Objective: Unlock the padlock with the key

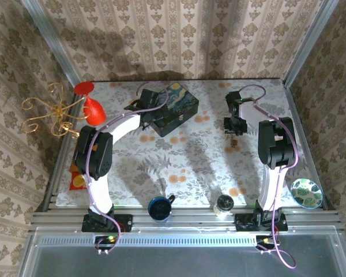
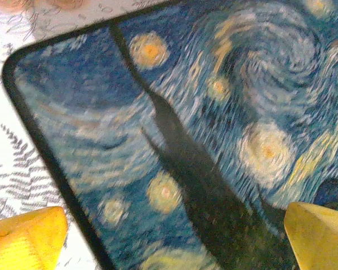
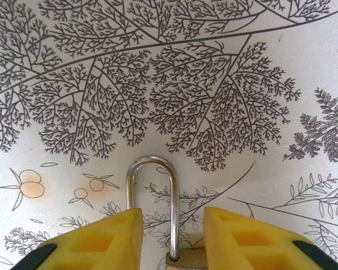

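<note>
At the near edge of the surface point(image 1: 184, 158), a white cloth printed with grey ferns and orange fruit, stand a dark blue ceramic mug point(image 1: 160, 208) and, to its right, a small round jar with a dark top point(image 1: 224, 204). On the surface's right side, beside the right arm's base, sits a round bowl patterned in green and white point(image 1: 306, 193).

Farther out, on the right half, the right end effector point(image 3: 173, 243) points down at the cloth. Its 2 yellow fingers point(image 3: 101, 242) stand parted and clamp nothing. The tiny brass-coloured padlock with a thin silvery shackle point(image 3: 173, 214) sits between them. The shackle's arch reaches out past the fingertips. 1 leg runs down the gap, clear of both fingers, into the brass body. The other leg ends at the tip of the finger on the wrist view's left, and I cannot tell whether they touch.

Farther still, on the left half, the left end effector point(image 2: 172, 242) is close over the lid of a dark blue rectangular box painted with swirling yellow stars point(image 1: 176, 107). Its 2 yellow fingertips point(image 2: 23, 236) are spread wide open. The box is well apart from the padlock. Left of the box stands a red goblet point(image 1: 91, 107), and beyond that a gold wire stand with curled arms point(image 1: 46, 112). Beige patterned wallpaper point(image 1: 184, 34) closes the far side.
</note>
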